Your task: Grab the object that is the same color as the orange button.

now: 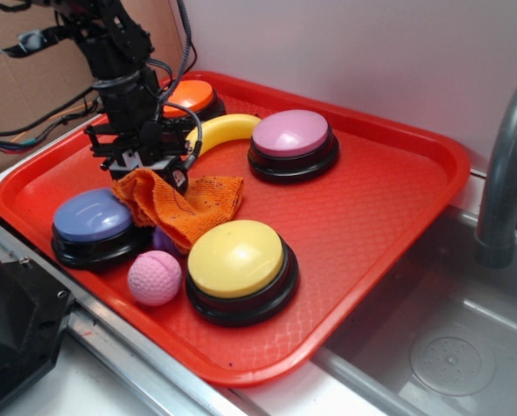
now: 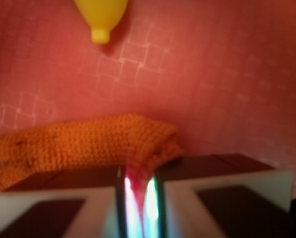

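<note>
An orange knitted cloth (image 1: 187, 204) lies on the red tray (image 1: 389, 199), between the blue and pink buttons. My gripper (image 1: 146, 173) stands over its left end, shut on a pinched fold of the cloth. In the wrist view the cloth (image 2: 83, 144) bunches up and a thin fold runs down between the two closed jaws of the gripper (image 2: 138, 198). The orange button (image 1: 189, 97) sits at the tray's far edge, partly hidden behind the arm.
A yellow banana (image 1: 228, 128) lies between the orange and pink-topped button (image 1: 291, 143); its tip (image 2: 101, 17) shows in the wrist view. A blue button (image 1: 94, 224), a yellow button (image 1: 238, 267) and a pink ball (image 1: 154, 277) crowd the front. A sink and faucet (image 1: 501, 173) are right.
</note>
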Controlling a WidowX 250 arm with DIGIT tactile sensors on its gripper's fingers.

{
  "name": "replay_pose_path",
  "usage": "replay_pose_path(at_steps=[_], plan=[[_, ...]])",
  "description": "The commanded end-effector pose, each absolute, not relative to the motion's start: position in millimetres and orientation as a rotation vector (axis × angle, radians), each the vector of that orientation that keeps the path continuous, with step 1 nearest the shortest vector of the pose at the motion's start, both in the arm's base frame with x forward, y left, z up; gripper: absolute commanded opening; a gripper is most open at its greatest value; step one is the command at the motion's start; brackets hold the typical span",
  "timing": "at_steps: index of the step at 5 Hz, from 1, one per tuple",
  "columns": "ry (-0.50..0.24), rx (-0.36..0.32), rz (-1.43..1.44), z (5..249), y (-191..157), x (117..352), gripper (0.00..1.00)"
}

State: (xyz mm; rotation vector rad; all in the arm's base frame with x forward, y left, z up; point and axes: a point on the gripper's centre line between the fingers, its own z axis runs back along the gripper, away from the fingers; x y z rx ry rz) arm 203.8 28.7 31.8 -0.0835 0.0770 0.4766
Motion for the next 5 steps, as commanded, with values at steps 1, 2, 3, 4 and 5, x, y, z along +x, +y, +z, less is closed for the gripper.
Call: replay_pose_path(at_steps=[1, 2, 3, 4, 5], plan=[[0.029, -0.032, 0.487, 130, 76, 212, 0.0], [-0.097, -0.158, 0.529, 177, 98, 205, 0.0], [-0.212, -0.182, 0.559, 217, 101, 196, 0.0], [-0.246, -0.173, 0.569, 218, 99, 197, 0.0], [-0.217, -0.145, 0.582, 206, 102, 201, 0.0]])
